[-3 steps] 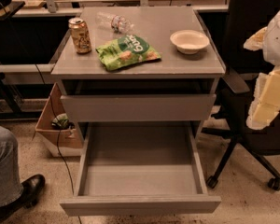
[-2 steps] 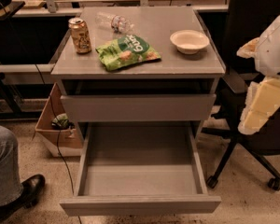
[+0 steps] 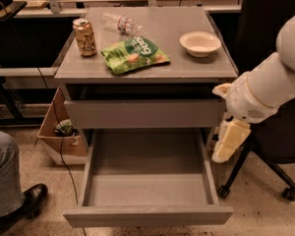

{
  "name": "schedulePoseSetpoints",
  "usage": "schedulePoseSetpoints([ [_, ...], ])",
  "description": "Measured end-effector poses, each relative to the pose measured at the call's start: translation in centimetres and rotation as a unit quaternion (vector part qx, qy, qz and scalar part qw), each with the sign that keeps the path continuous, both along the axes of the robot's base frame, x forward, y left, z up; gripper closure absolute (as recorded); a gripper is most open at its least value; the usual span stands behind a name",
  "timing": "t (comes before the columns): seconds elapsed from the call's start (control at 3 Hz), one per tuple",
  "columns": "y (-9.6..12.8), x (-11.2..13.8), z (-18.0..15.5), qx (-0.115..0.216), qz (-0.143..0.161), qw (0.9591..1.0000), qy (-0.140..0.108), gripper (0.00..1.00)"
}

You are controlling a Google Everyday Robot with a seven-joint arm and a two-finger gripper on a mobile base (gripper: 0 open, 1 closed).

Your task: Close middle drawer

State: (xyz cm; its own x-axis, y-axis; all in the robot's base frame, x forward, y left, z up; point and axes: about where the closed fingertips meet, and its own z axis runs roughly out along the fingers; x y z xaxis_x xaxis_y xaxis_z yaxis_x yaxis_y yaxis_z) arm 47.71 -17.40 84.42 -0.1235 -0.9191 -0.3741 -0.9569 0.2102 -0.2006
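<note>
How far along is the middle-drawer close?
Done: nothing visible. The middle drawer sits pulled far out, its bare tray exposed. In hand: the claw hangs low beside the drawer's right side, not at its front. Left: likely bring the claw round to the front panel and push the drawer all the way in.

The wide, shallow grey middle drawer (image 3: 147, 181) stands pulled far out, its bare grey tray exposed and its plain handle-less front level. The gripper (image 3: 223, 149) hangs just outside its right wall.
</note>
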Motion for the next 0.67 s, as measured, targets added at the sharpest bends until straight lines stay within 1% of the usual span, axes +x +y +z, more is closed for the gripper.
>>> schedulePoseSetpoints([
  [0.33,3.0,0.7,-5.2,0.035,0.023,0.9991,0.012,0.0],
  [0.67,6.2,0.9,-9.7,0.067,0.033,0.997,0.022,0.0],
])
